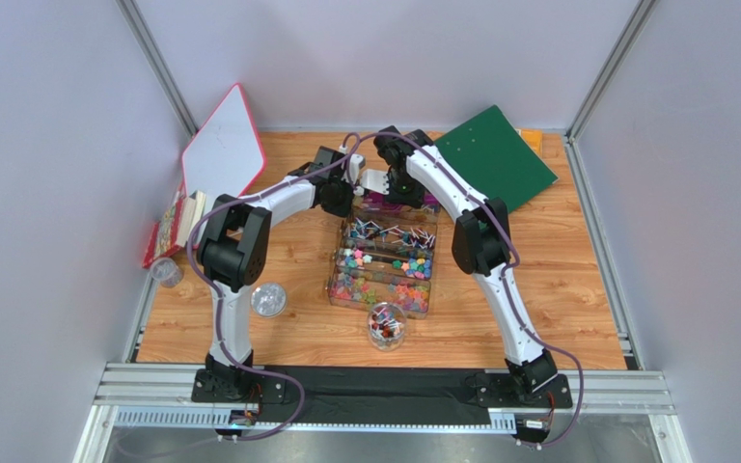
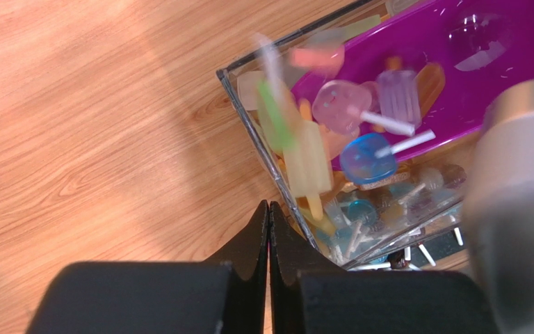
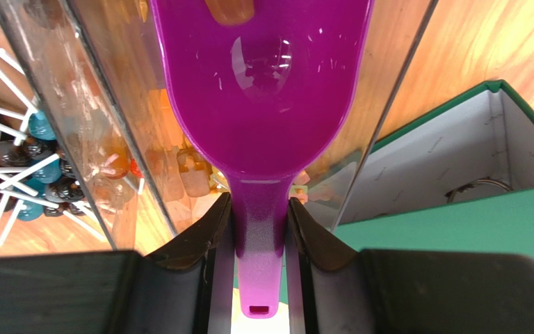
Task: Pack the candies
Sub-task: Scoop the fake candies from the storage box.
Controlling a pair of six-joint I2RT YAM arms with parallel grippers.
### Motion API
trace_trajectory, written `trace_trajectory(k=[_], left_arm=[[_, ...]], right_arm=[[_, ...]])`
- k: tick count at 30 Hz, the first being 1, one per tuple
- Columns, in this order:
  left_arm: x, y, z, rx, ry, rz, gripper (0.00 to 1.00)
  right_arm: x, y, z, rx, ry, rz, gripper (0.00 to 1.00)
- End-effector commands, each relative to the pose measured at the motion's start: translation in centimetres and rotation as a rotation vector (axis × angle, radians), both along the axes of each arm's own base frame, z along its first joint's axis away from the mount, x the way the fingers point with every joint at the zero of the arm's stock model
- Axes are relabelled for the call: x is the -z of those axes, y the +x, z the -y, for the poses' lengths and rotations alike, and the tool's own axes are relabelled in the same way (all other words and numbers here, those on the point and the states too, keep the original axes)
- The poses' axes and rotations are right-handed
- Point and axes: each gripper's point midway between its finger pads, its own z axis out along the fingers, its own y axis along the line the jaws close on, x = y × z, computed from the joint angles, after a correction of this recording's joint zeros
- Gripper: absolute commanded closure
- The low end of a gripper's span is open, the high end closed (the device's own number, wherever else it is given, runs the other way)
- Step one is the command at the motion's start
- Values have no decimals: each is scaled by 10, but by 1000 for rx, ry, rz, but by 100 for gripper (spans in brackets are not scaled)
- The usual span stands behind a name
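A: In the top view, where are the candies?

B: Mid-frame, sorted into the rows of the clear divided box. A few more sit in the small jar just below it. Both arms reach over the box's upper end.

A: And the left wrist view?

B: The left gripper is at bottom centre. Its jaws are pressed together with nothing between them, just outside the box's corner. The purple scoop lies across the upper right with lollipops in it.

A: The right wrist view?

B: The right gripper pinches the scoop's handle at lower centre, and the scoop's bowl fills the top of the frame. A green box shows at lower right.
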Motion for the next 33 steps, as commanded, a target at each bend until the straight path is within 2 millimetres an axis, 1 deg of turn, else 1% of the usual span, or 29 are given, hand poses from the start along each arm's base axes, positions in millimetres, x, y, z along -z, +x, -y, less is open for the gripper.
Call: trace_trajectory(k=[1, 5, 8, 9, 10, 12, 13, 14, 15, 16, 17, 18, 20, 21, 22, 23, 24, 25, 27, 28, 29, 30, 31, 33], left_arm=[[-31, -7, 24, 54, -77, 35, 100], [-35, -7, 22, 37, -91, 28, 100], [-42, -4, 12, 24, -97, 23, 100], [-47, 0, 7, 13, -99, 29, 98], [-50, -1, 3, 11, -93, 21, 96], [-60, 1, -4, 10, -92, 25, 84], [-63, 1, -7, 7, -89, 24, 77], [-66, 0, -8, 10, -95, 21, 64], [-75, 0, -11, 10, -101, 30, 59], [-77, -3, -14, 11, -98, 22, 55], [-80, -4, -16, 12, -99, 25, 47], [-86, -6, -19, 11, -99, 33, 44], [-93, -11, -24, 23, -88, 31, 42], [-100, -14, -27, 26, -85, 36, 42], [-105, -15, -28, 36, -80, 43, 41], [-109, -17, -29, 42, -80, 49, 41], [-115, -18, -32, 43, -78, 55, 41], [-118, -19, -33, 40, -79, 54, 41], [-126, -18, -38, 57, -57, 77, 41], [-128, -17, -40, 55, -55, 82, 41], [-131, -15, -42, 52, -47, 91, 41], [-134, -15, -44, 50, -45, 95, 41], [-137, -14, -44, 50, -45, 101, 41], [-145, -12, -47, 46, -28, 123, 41]], right_arm=[[8, -73, -2, 1, -6, -306, 100], [16, -74, -4, 7, -3, -320, 100], [17, -77, -2, 12, 10, -341, 100], [16, -78, -3, 13, 31, -349, 100], [15, -78, -3, 14, 39, -349, 100], [13, -78, -1, 17, 62, -361, 100], [12, -76, 0, 16, 75, -356, 100], [12, -75, 4, 25, 85, -363, 100], [12, -76, 2, 29, 108, -373, 100], [11, -75, 2, 33, 127, -376, 100], [8, -73, 4, 37, 155, -379, 100], [7, -74, 1, 40, 192, -390, 100], [2, -70, 3, 33, 238, -386, 100], [3, -73, 2, 35, 264, -403, 100], [2, -68, -2, 30, 290, -382, 100], [-5, -65, -1, 22, 314, -363, 100], [-1, -68, 0, 25, 324, -373, 100], [-6, -61, -5, 13, 348, -335, 100], [-9, -62, -11, 8, 392, -331, 100], [-16, -54, -15, 4, 425, -294, 100], [-18, -51, -17, 9, 446, -282, 100], [-22, -51, -23, 12, 485, -281, 100], [-27, -44, -25, 19, 516, -250, 100], [-31, -39, -30, 38, 563, -225, 100]])
